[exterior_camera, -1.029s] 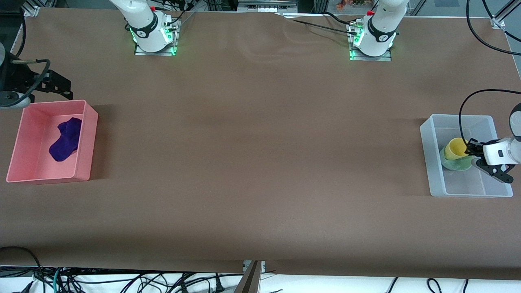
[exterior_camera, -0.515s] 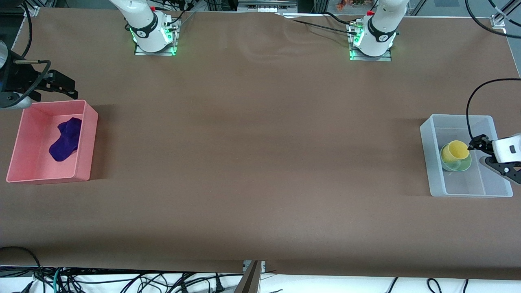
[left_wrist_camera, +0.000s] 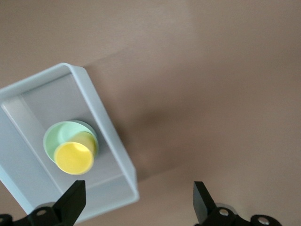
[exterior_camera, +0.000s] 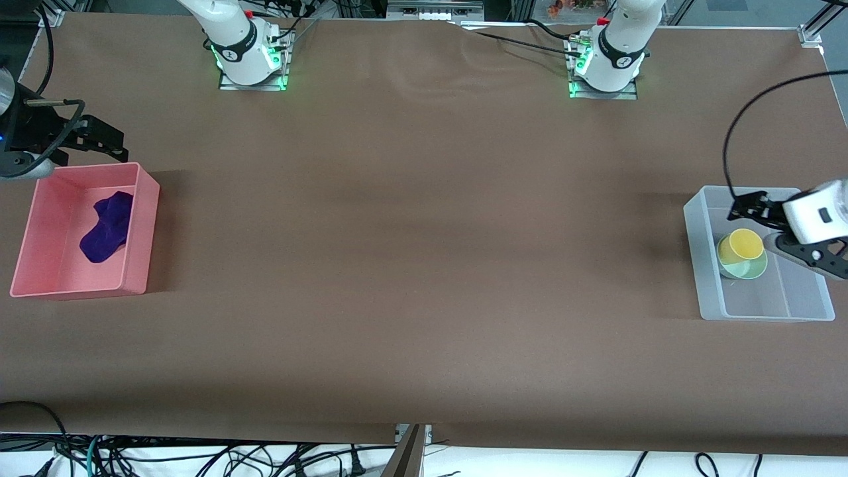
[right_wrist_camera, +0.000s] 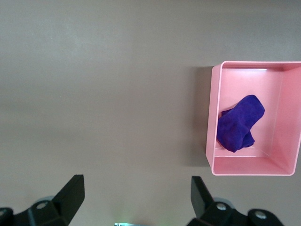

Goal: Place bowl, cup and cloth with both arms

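Note:
The yellow cup (exterior_camera: pixel 742 244) sits tilted inside the mint-green bowl (exterior_camera: pixel 748 267), and both are in the clear bin (exterior_camera: pixel 762 311) at the left arm's end of the table. My left gripper (exterior_camera: pixel 746 206) is open and empty, up in the air over the bin. The left wrist view shows the cup (left_wrist_camera: pixel 74 158), the bowl (left_wrist_camera: pixel 60 134) and the bin (left_wrist_camera: pixel 114 146) below my left gripper (left_wrist_camera: pixel 138 207). The purple cloth (exterior_camera: pixel 106 225) lies in the pink bin (exterior_camera: pixel 142 232). My right gripper (exterior_camera: pixel 109 139) is open and empty, over the table beside that bin. The right wrist view shows the cloth (right_wrist_camera: pixel 239 123).
The pink bin (right_wrist_camera: pixel 249 167) stands at the right arm's end of the table. Bare brown table (exterior_camera: pixel 424 252) spans between the two bins. Both arm bases stand along the table's edge farthest from the front camera. Cables hang off the near edge.
My left gripper has let go of the yellow cup, left it in the bowl, and risen away from it over the clear bin. The right gripper has barely moved.

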`<state>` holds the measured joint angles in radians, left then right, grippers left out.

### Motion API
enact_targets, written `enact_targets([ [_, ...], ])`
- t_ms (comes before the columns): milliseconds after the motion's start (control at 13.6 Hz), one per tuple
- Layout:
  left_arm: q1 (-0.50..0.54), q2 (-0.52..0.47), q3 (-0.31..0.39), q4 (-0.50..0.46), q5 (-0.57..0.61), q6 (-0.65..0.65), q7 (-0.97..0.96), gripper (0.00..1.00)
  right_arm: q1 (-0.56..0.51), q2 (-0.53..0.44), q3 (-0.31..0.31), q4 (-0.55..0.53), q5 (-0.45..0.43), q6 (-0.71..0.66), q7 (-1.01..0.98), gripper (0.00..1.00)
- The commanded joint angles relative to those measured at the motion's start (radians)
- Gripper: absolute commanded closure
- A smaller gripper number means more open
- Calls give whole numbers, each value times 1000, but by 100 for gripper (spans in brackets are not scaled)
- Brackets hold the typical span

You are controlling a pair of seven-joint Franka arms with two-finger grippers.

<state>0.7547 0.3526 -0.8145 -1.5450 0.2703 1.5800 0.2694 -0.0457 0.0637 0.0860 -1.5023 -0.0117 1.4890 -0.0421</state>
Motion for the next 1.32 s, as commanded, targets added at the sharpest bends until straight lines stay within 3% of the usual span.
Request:
enact_targets([
  [0,3,-27,-101,51,-20,-98,-194,0,0,15,3,33,10,-12,11,0],
  [147,-32,-61,-94,49,-23,-92,-205,0,-2,15,3,33,10,-13,11,0],
  [221,-110,-73,-27,51,-32,-92,-205,0,-2,15,1,33,10,-13,11,0],
  [441,-321,-142,254,37,-132,-4,-210,0,-2,15,1,33,10,-13,11,0],
  [662,-596,-184,593,13,-262,17,-211,0,-2,15,1,33,10,-13,11,0],
  [809,-710,-236,725,-62,-301,78,-213,0,-2,15,1,33,10,-13,13,0],
  [1029,-756,-361,756,-248,-301,216,-216,0,-3,15,1,33,10,-13,13,0],
  [1250,-781,-397,772,-300,-296,227,-286,0,-3,15,1,33,10,-13,13,0],
])
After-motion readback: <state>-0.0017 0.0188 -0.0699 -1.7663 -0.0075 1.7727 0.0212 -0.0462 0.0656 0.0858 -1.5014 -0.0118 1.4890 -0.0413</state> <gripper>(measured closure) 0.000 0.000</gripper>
